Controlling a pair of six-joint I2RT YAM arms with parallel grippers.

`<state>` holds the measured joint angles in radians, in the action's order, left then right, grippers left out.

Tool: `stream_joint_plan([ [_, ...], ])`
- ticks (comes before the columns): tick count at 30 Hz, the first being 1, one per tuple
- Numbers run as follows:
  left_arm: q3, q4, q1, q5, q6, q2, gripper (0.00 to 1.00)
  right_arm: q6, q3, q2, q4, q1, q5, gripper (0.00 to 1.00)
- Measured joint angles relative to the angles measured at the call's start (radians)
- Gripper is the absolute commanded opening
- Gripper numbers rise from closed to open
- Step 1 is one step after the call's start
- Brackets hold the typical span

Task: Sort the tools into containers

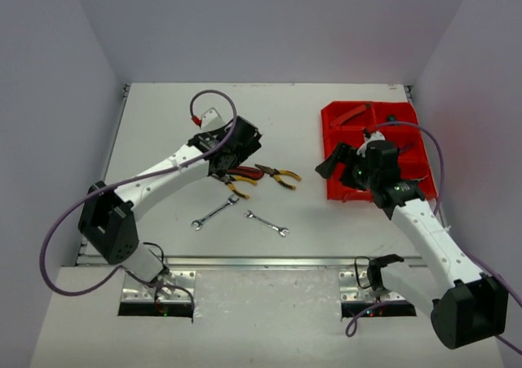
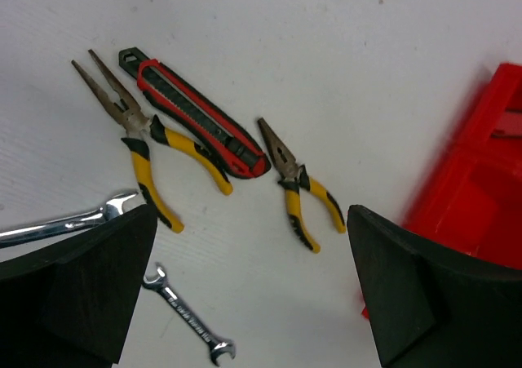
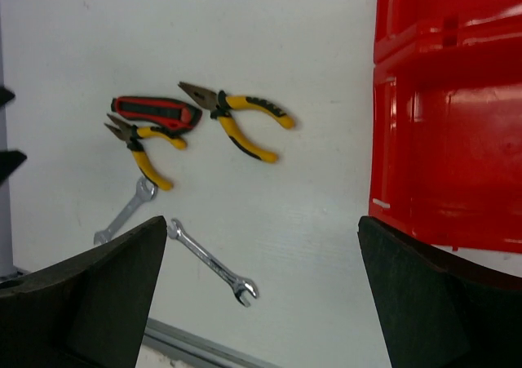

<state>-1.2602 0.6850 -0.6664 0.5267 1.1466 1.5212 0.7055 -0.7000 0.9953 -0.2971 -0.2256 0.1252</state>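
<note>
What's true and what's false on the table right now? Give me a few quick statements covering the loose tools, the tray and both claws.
1. The left wrench and the right wrench both lie on the table, outside the red tray. True.
2. The left claw is shut on the utility knife. False: it is open and empty, and the knife lies on the table.
3. The utility knife lies right beside the long-nose pliers. True.
4. The smaller pliers are in the red tray. False: they lie on the table, apart from the tray.
5. The right claw is open with nothing between its fingers. True.
</note>
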Motion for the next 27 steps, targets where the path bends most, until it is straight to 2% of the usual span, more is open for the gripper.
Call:
stream_joint_plan([
  [5,-0.229,0.158,0.091,0.005,0.181,0.262,0.86,-0.003,0.13,-0.183,-0.024,0.0,0.004,0.99],
  [10,-0.326,0.307,0.165,0.01,0.274,0.441,0.71,-0.013,0.158,-0.33,-0.063,0.0,-0.018,0.99],
  [11,-0.33,0.325,0.173,0.016,0.287,0.457,0.68,-0.016,0.158,-0.345,-0.066,0.0,-0.02,0.99],
  [15,-0.33,0.361,0.179,0.021,0.316,0.48,0.65,-0.024,0.169,-0.383,-0.075,0.0,-0.021,0.99],
  [20,-0.348,0.354,0.177,0.016,0.318,0.505,0.59,-0.029,0.184,-0.39,-0.088,0.0,-0.02,0.99],
  [25,-0.356,0.342,0.177,0.003,0.32,0.545,0.57,-0.03,0.192,-0.394,-0.102,0.0,-0.019,0.99],
  [27,-0.356,0.335,0.177,-0.003,0.32,0.561,0.53,-0.03,0.193,-0.398,-0.105,0.0,-0.02,0.99],
])
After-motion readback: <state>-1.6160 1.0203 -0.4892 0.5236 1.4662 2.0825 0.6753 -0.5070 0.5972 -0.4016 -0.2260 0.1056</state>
